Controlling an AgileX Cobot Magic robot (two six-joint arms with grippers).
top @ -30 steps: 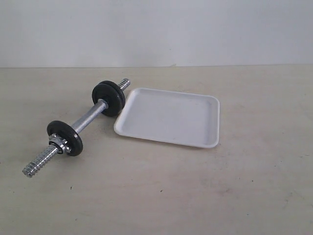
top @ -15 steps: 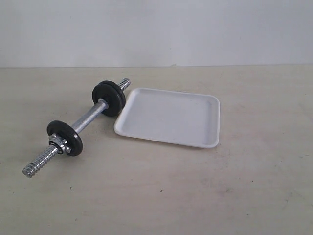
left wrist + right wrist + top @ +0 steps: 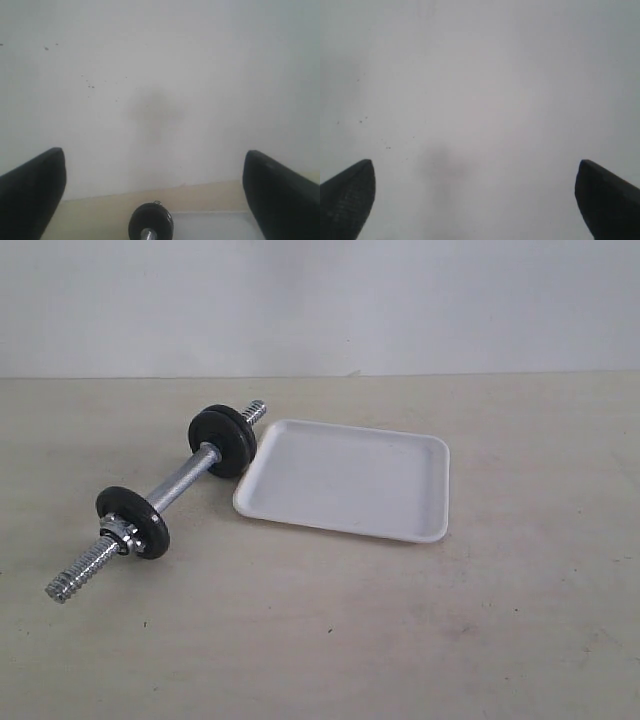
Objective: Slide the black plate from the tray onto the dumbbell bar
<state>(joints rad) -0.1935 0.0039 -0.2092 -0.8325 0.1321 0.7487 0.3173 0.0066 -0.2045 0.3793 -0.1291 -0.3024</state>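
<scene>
Left hand (image 3: 154,151): released, fingers spread wide with nothing between them. It points at the wall (image 3: 160,75), and one black disc shows end-on low in its view.
Right hand (image 3: 475,161): released too, wide and empty. Its view gives me only blank wall.
Tray (image 3: 345,480): white, flat on the counter (image 3: 420,640), with nothing lying in it.
Far pair of black plates (image 3: 224,440): threaded on the bar's far end, side by side and upright.
Single black plate (image 3: 133,522): on the bar towards its close end, with a chrome nut (image 3: 119,533) against its outer face.
Dumbbell bar (image 3: 182,476): its long axis runs from near-left to far-right. The far threaded tip is just beside the tray's far-left corner.
Nearer arm: the left, I judge. The bar lies on its side of the counter and shows in its wrist view. Neither hand appears in the exterior view.
Stage: no plate is left on the tray, so I judge the slide done.
</scene>
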